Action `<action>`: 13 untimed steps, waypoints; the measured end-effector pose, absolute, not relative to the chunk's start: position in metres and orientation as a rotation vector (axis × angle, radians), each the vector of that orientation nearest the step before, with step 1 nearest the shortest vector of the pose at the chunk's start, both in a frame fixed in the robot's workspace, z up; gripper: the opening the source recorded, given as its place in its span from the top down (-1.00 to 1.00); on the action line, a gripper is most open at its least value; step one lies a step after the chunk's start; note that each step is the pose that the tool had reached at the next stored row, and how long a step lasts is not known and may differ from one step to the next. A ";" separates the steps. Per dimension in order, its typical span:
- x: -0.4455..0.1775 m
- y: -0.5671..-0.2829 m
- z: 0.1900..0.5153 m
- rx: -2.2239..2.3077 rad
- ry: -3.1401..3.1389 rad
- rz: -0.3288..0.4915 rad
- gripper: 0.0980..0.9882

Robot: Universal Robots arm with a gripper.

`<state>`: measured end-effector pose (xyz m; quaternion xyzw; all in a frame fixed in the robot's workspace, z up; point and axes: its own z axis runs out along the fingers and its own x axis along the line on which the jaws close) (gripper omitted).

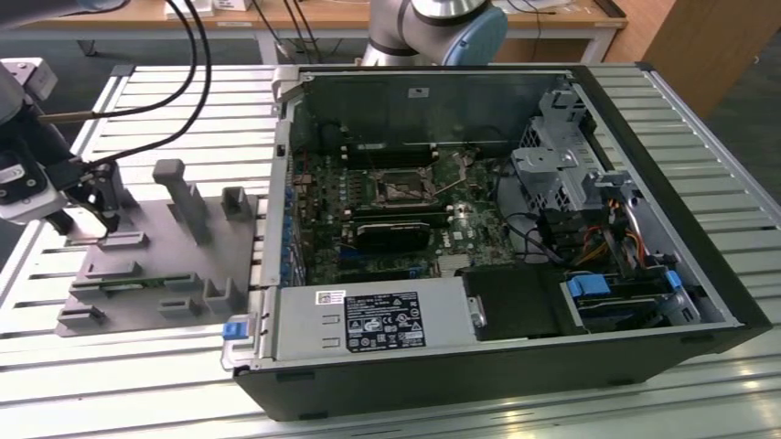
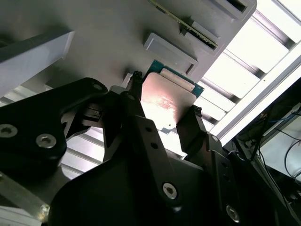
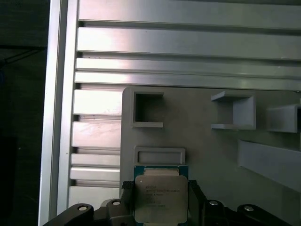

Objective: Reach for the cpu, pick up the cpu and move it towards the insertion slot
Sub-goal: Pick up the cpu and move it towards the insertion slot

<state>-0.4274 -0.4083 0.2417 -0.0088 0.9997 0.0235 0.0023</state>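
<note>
Pinching the cpu (image 3: 160, 200) with the gripper (image 3: 160, 186), set to the chip's own width and pressing 2 dark fingers (image 3: 128, 200) against 2 opposite sides of its thin green rim, as far as both wrist views are allowing a judgement. Leaving the silvery lid uncovered between them.

Working at the far corner of the grey fixture plate (image 1: 159, 274), toward the exterior view's left edge of the slatted bench (image 1: 123, 375). Holding the chip just beside 1 low rectangular block (image 3: 160, 154) of that plate. Keeping it hanging clear of the plate, not resting on it.

Standing well apart from the insertion slot (image 1: 401, 187), itself sitting on the green board deep inside the open computer case (image 1: 513, 375), nearer the middle of the bench.

Judging the chip to be light, rigid and flat, with a smooth metal lid likely slipping under a loose or crooked hold. Treating it as fragile: avoiding any touch on the underside contacts, and avoiding bending, knocking or dropping. Taking hold by the rim on 2 opposite sides, square and level, and seeming right for a part this thin. Squeezing gently, and needing no more for so little weight.
</note>
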 end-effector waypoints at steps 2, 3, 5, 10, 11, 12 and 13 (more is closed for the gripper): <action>-0.427 -0.408 0.243 -0.028 3.136 0.074 0.00; -0.427 -0.408 0.244 -0.028 3.136 0.074 0.00; -0.427 -0.408 0.245 -0.028 3.136 0.074 0.00; -0.427 -0.408 0.248 -0.028 3.136 0.074 0.00; -0.427 -0.408 0.249 -0.028 3.136 0.074 0.00; -0.427 -0.408 0.249 -0.028 3.136 0.074 0.00; -0.427 -0.408 0.250 -0.028 3.136 0.074 0.00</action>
